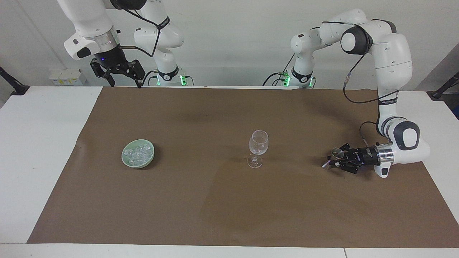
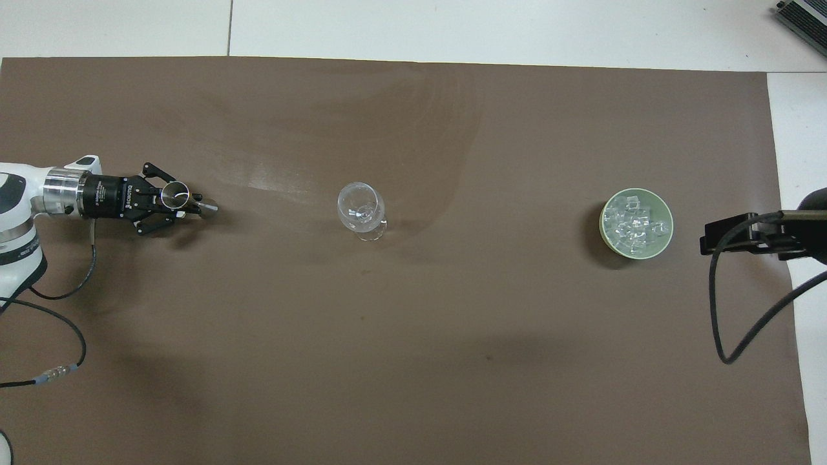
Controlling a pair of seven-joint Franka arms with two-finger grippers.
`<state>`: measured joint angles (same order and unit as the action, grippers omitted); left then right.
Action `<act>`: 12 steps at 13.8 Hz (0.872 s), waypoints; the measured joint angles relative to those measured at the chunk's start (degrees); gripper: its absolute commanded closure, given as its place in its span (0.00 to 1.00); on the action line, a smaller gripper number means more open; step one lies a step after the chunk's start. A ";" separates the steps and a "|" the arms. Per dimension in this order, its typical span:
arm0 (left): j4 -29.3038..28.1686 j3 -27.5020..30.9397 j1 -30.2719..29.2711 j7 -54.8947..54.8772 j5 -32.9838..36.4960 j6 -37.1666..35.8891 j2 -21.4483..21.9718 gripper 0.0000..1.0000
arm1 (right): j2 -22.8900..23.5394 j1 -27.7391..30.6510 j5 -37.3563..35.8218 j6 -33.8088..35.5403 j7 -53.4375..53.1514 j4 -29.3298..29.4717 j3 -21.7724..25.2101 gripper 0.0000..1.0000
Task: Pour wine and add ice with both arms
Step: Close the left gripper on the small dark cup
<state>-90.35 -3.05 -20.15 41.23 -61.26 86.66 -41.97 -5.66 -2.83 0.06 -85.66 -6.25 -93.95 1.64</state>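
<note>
The left pincer (image 1: 332, 158), low over the brown-papered bench (image 1: 229, 200), pinches a small metal cup (image 2: 174, 194); tipping it early spills short of the clear stemmed glass (image 1: 258, 147). The ice (image 2: 634, 223) fills the green bowl (image 1: 126, 162). The right pincer (image 1: 121, 76) waits, spread.

White table, brown sheet, two items resting on it.

The white table (image 1: 39, 143) carries a large brown sheet (image 1: 229, 208) that fills most of both frames, leaving bare white margins at the frame edges. Near frame centre a clear stemmed wine glass (image 1: 258, 148) stands upright on the sheet. A pale green bowl (image 1: 138, 153) holding ice (image 1: 140, 151) sits at centre left of the facing view, centre right of the overhead view (image 2: 636, 223). A small metal cup (image 2: 174, 195) is held tipped in the left gripper at the overhead view's centre-left, just above the sheet.
</note>
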 measured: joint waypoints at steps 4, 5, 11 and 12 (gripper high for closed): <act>0.00 0.00 -0.09 0.00 -0.16 -0.01 0.00 1.00 | 0.00 0.00 0.00 0.00 0.00 0.00 0.00 0.00; 0.00 0.01 -0.11 -0.01 -0.21 -0.01 0.00 1.00 | 0.00 0.00 0.00 0.00 0.00 0.00 0.00 0.00; 0.00 0.01 -0.19 -0.01 -0.58 -0.15 -0.01 1.00 | 0.00 0.00 0.00 0.00 0.00 0.00 0.00 0.00; 0.00 0.01 -0.20 -0.01 -0.65 -0.14 -0.01 1.00 | 0.00 0.00 0.00 0.00 0.00 0.00 0.00 0.00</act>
<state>-90.35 -3.05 -20.35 41.22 -61.91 86.51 -41.98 -5.66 -2.83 0.06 -85.66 -6.25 -93.95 1.64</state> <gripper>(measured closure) 0.775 0.000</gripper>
